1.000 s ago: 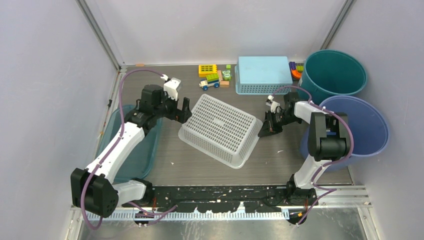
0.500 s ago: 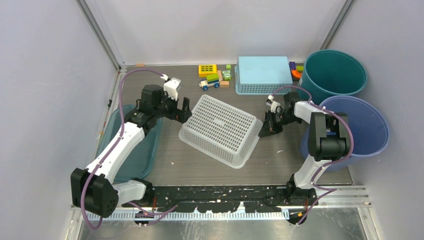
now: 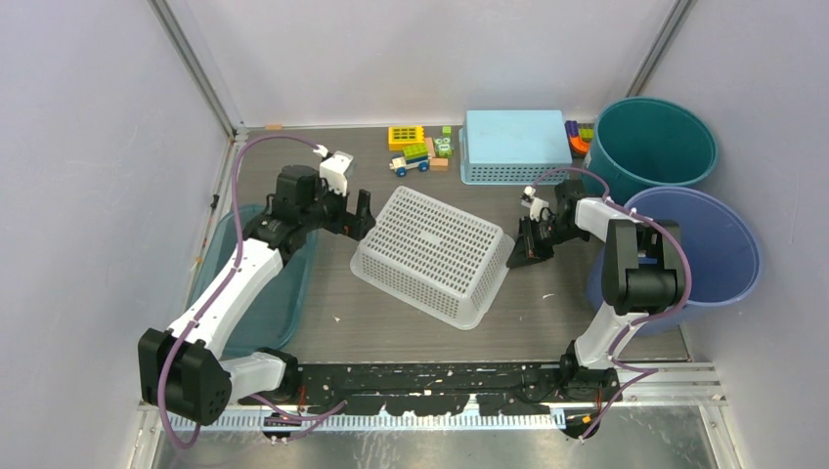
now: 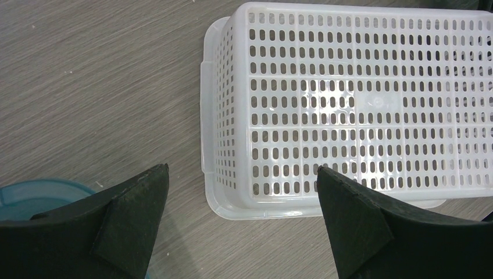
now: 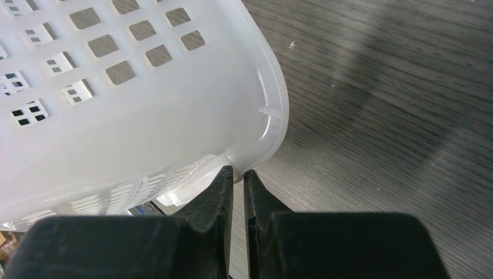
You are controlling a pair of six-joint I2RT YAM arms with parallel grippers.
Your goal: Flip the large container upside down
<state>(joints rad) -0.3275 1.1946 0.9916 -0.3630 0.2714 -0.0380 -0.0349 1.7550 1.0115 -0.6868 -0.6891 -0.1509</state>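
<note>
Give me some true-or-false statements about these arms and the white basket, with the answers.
1. The white basket lies with its perforated bottom facing up. True.
2. The left gripper is clamped on the basket. False: its jaws are wide open, holding nothing.
3. The right gripper pinches the basket's rim. True.
4. The teal bucket lies on its side. False: it stands upright.
5. The toy blocks are inside the white basket. False: they sit on the table behind it.
</note>
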